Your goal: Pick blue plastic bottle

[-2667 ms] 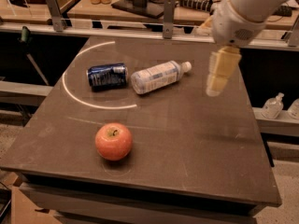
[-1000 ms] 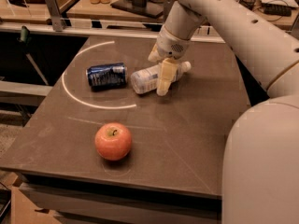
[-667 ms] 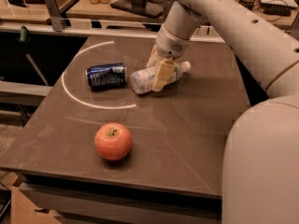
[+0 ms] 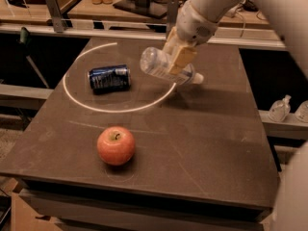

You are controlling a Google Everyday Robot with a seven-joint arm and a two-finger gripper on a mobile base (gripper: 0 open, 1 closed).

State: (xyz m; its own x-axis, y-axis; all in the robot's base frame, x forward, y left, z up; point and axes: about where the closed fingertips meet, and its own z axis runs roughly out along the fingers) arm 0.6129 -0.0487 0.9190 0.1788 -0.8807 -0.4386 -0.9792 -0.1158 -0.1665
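The blue plastic bottle (image 4: 159, 65), clear with a pale label and a white cap pointing right, hangs tilted in the air above the dark table (image 4: 202, 143). My gripper (image 4: 177, 57) is shut on its middle, tan fingers on either side, and holds it lifted off the surface, with its shadow on the table below. The white arm reaches in from the upper right.
A dark blue can (image 4: 109, 78) lies on its side at the left inside a white circle mark. A red apple (image 4: 116, 145) sits near the front left. A shelf with two small bottles (image 4: 280, 109) is off the right edge.
My gripper closed on the bottle where it lay and has lifted it off the table. The can and the apple have not moved.
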